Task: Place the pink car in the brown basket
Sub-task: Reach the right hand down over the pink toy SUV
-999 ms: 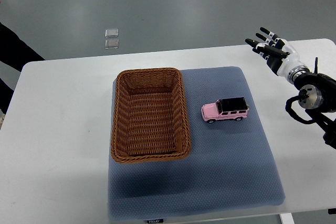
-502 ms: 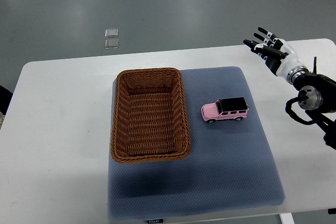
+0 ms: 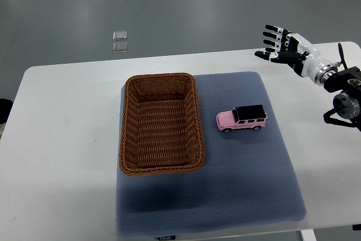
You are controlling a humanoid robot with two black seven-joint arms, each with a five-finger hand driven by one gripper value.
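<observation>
1 robot hand (image 3: pixel 280 46) risen leftward, fingers spread

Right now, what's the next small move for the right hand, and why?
Probably bring the right hand down and left toward the pink car. The hand is open and empty near the table's far right edge, well clear of the car, which sits on the blue mat beside the empty basket.

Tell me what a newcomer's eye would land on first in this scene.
First the pink car, standing on the blue-grey mat just right of the brown basket, which is empty and sits on the mat's left part. Then the right hand, fingers spread and holding nothing, over the white table's far right corner, well clear of the car.
</observation>
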